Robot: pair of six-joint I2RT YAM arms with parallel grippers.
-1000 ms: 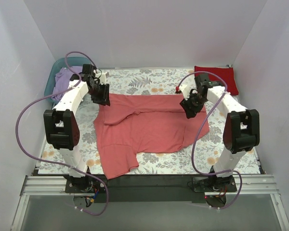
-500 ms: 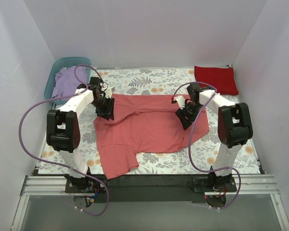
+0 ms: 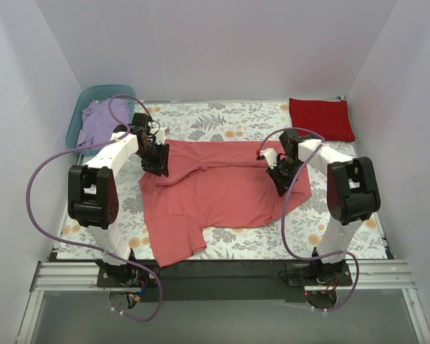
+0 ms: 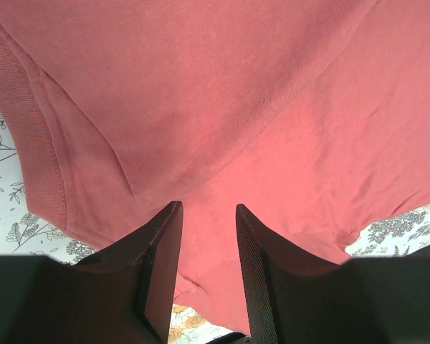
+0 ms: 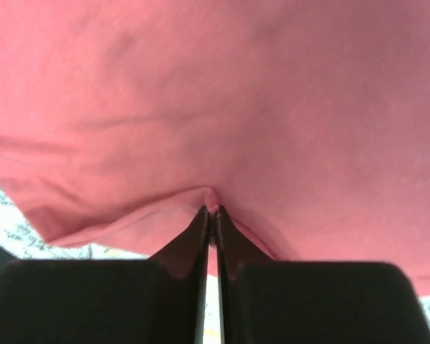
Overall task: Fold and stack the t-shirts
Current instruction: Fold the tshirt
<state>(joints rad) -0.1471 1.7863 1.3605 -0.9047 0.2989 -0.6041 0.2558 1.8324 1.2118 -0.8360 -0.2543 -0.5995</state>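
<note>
The salmon-pink t-shirt (image 3: 222, 193) lies spread across the middle of the floral cloth (image 3: 222, 118), front down or up I cannot tell. Its far edge runs left to right, one sleeve hangs toward the near left, and a soft crease crosses its far part. The left gripper (image 3: 159, 169) is hovering just over the far left corner of this shirt. In the left wrist view its two dark fingers (image 4: 161, 251) stand a narrow gap apart, with flat pink cloth (image 4: 236, 93) showing between and beyond them and nothing clearly caught. The ribbed hem runs along the left of that view, next to a strip of the fern print (image 4: 3, 165). The right gripper (image 3: 282, 186) sits on the right side of the same shirt, near its right edge. In the right wrist view its fingers (image 5: 229, 247) are pressed together, and a small peak of the pink fabric (image 5: 236, 93) is pinched at their tips, with wrinkles running away from the pinch. The deep red t-shirt (image 3: 321, 117) lies folded flat at the far right corner, well apart from both arms. The lavender t-shirt (image 3: 97, 122) lies bunched in the teal tub (image 3: 107, 89) at the far left corner.
</note>
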